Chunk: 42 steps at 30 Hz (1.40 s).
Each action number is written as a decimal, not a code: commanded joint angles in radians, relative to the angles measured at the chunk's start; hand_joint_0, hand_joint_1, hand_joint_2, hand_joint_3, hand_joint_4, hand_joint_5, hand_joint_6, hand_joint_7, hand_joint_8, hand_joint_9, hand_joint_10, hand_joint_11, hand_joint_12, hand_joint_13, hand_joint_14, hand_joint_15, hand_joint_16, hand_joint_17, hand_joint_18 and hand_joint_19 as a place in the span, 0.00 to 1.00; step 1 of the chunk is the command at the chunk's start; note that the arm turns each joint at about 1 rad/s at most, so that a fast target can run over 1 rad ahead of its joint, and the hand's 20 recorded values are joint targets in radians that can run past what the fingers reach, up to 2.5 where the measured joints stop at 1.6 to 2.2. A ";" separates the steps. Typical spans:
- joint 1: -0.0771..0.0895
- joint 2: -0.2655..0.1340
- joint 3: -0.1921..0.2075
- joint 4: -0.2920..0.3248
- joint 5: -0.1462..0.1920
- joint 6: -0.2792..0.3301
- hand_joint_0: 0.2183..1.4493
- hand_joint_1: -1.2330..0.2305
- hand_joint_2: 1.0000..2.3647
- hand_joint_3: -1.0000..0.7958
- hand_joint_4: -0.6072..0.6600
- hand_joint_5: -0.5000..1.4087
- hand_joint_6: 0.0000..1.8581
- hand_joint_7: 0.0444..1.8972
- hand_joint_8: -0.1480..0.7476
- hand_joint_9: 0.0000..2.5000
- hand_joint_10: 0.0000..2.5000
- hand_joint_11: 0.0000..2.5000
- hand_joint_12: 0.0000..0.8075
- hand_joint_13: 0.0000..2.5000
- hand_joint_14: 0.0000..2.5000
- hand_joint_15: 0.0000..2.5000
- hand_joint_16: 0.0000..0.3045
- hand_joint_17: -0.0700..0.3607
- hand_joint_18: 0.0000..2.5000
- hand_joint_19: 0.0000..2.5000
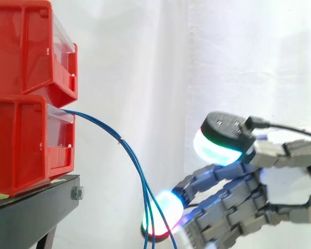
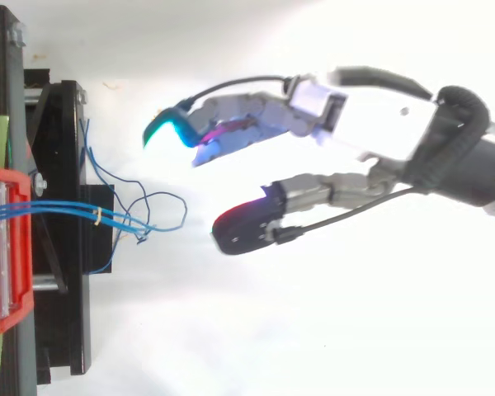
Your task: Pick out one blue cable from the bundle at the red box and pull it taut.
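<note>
Bundle of blue cables nearest the side camera: out of the front of the lower red bin, bound by a small pale tie a little way out, then sagging in a slack arc down past the bottom edge. From above, strands straight and close together between bin and tie, beyond it splayed into loose loops and stray ends. Just behind the hanging strands in the side view, a glowing fingertip pad, white with green and red at its lower rim, crossed by the cables but apart from them: in the top view, a clear gap between the nearest loop and the pads. Hand in from the right, level with the hanging cables, fingers spread and only gently bent, wide open, nothing held. Higher up, a second pad, cyan-white under a black cap, well apart from the cables. Farther left, upper red bin stacked on the lower one, both on the black stand. Behind everything, the white curtain.
</note>
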 commanded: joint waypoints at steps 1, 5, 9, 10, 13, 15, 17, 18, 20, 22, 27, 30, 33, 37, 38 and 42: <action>0.003 -0.030 0.025 0.015 -0.006 0.031 0.21 0.54 0.00 0.28 0.67 0.17 0.27 0.33 0.44 0.28 0.00 0.04 0.44 0.24 0.00 0.11 0.15 0.41 0.18 0.20; 0.012 -0.030 0.034 0.066 -0.011 0.045 0.23 0.50 0.00 0.28 0.67 0.17 0.27 0.33 0.44 0.28 0.00 0.04 0.42 0.24 0.00 0.11 0.15 0.40 0.18 0.20; 0.015 -0.034 0.034 0.098 -0.011 0.045 0.25 0.49 0.00 0.28 0.66 0.16 0.27 0.36 0.43 0.28 0.00 0.06 0.42 0.25 0.00 0.12 0.14 0.39 0.18 0.20; 0.017 -0.050 0.039 0.119 -0.009 0.046 0.25 0.49 0.00 0.28 0.66 0.16 0.27 0.36 0.43 0.28 0.00 0.06 0.42 0.25 0.00 0.12 0.14 0.39 0.18 0.20; 0.017 -0.064 0.045 0.139 -0.014 0.054 0.25 0.47 0.00 0.28 0.66 0.16 0.27 0.36 0.42 0.28 0.00 0.06 0.42 0.25 0.00 0.12 0.15 0.39 0.19 0.20; 0.017 -0.076 0.064 0.142 -0.015 0.078 0.25 0.47 0.00 0.28 0.66 0.16 0.27 0.36 0.43 0.28 0.00 0.06 0.42 0.25 0.00 0.13 0.15 0.39 0.19 0.20; 0.017 -0.076 0.067 0.148 -0.017 0.094 0.24 0.46 0.00 0.28 0.66 0.16 0.27 0.36 0.43 0.29 0.00 0.07 0.42 0.25 0.00 0.13 0.15 0.40 0.19 0.21; 0.017 -0.076 0.071 0.150 -0.015 0.092 0.24 0.46 0.00 0.28 0.66 0.16 0.27 0.36 0.43 0.29 0.00 0.06 0.42 0.26 0.00 0.12 0.15 0.40 0.19 0.20; 0.017 -0.082 0.073 0.151 -0.017 0.091 0.24 0.46 0.00 0.28 0.66 0.16 0.27 0.36 0.43 0.29 0.00 0.06 0.42 0.26 0.00 0.12 0.15 0.40 0.19 0.20; 0.011 -0.099 0.085 0.151 -0.018 0.098 0.24 0.46 0.00 0.28 0.66 0.16 0.27 0.36 0.43 0.29 0.00 0.06 0.42 0.26 0.00 0.13 0.15 0.40 0.19 0.21; 0.006 -0.148 0.120 0.162 -0.054 0.138 0.25 0.45 0.00 0.28 0.67 0.17 0.27 0.38 0.42 0.29 0.00 0.07 0.42 0.26 0.00 0.13 0.15 0.39 0.19 0.21; 0.006 -0.166 0.148 0.171 -0.080 0.174 0.27 0.44 0.00 0.30 0.67 0.17 0.27 0.42 0.42 0.29 0.00 0.07 0.41 0.26 0.00 0.13 0.14 0.39 0.19 0.21; 0.006 -0.166 0.153 0.178 -0.086 0.189 0.27 0.43 0.00 0.31 0.66 0.18 0.27 0.45 0.42 0.29 0.00 0.07 0.41 0.26 0.01 0.13 0.14 0.39 0.19 0.21; 0.005 -0.166 0.154 0.179 -0.095 0.220 0.28 0.42 0.00 0.31 0.63 0.18 0.27 0.49 0.41 0.29 0.00 0.08 0.40 0.26 0.01 0.14 0.14 0.39 0.20 0.22; 0.005 -0.166 0.153 0.181 -0.097 0.227 0.28 0.42 0.00 0.31 0.63 0.18 0.27 0.50 0.41 0.29 0.00 0.09 0.40 0.27 0.01 0.14 0.14 0.39 0.20 0.22; 0.005 -0.166 0.153 0.184 -0.106 0.264 0.29 0.42 0.01 0.32 0.62 0.18 0.27 0.51 0.41 0.29 0.00 0.09 0.40 0.27 0.01 0.14 0.14 0.39 0.20 0.22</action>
